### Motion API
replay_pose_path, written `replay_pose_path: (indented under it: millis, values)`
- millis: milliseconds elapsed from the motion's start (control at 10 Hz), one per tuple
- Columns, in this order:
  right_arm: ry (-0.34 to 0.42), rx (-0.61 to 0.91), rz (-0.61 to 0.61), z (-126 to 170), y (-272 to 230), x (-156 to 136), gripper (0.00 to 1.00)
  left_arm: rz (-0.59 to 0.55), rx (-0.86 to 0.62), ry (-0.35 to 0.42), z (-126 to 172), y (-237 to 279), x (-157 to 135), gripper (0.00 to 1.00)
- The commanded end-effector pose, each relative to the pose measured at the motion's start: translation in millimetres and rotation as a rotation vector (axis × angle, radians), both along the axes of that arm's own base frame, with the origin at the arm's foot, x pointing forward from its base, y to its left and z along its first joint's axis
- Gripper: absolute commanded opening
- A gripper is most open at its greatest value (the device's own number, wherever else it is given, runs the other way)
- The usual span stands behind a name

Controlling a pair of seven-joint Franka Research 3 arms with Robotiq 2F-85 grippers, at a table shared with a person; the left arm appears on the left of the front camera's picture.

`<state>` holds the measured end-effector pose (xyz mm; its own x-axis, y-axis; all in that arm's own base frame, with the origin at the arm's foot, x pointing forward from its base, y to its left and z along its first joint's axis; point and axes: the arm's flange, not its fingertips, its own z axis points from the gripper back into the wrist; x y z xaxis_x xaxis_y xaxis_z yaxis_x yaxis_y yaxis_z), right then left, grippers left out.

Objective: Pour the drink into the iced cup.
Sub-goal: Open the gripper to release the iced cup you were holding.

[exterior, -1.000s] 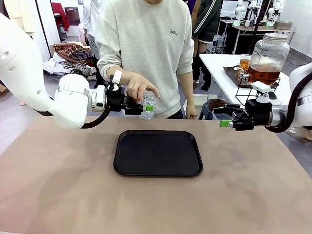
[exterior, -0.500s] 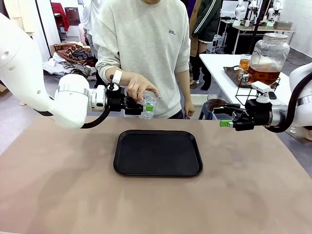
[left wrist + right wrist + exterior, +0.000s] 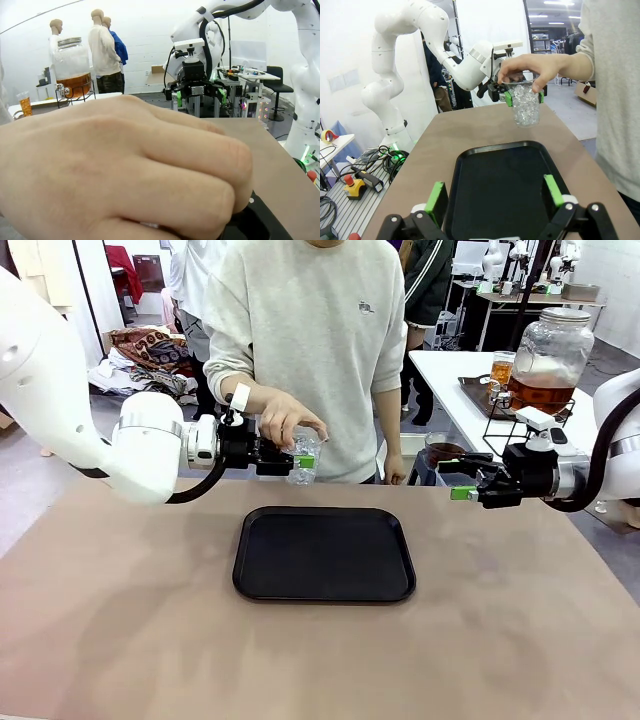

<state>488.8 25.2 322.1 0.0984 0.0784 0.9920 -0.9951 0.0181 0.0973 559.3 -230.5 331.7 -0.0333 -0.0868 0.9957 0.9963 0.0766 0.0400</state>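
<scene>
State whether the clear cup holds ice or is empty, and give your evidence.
Holds ice: the cup is packed with clear cubes nearly to the rim, with no brown drink in it.

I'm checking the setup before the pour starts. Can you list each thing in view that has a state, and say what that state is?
iced cup: upright, full of ice, held in the air by both the left gripper and the person's hand
left gripper: shut on the iced cup
right gripper: open, empty
black tray: flat on the table, nothing on it
dispenser jar: lid on, partly full of amber drink
</scene>
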Motion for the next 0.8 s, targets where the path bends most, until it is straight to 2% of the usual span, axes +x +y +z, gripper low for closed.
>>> replay_pose_path:
  millis: [0,400,500,600,700]
  values:
    - [-0.004,-0.003,0.002,3.0,1.3,1.2,1.0,-0.001,-0.002,-0.014,2.5,-0.3,-1.0,0.69]
    - [-0.004,-0.003,0.002,3.0,1.3,1.2,1.0,0.0,0.0,0.0,0.0,0.0,0.0,0.71]
    - [-0.004,-0.003,0.002,3.0,1.3,1.2,1.0,-0.001,-0.009,-0.007,0.2,2.8,0.1,0.91]
    - [-0.004,-0.003,0.002,3.0,1.3,1.2,1.0,0.003,-0.012,-0.007,0.1,6.2,-0.9,1.0]
    - [-0.004,-0.003,0.002,3.0,1.3,1.2,1.0,-0.004,-0.017,-0.013,-0.2,10.3,-3.0,1.0]
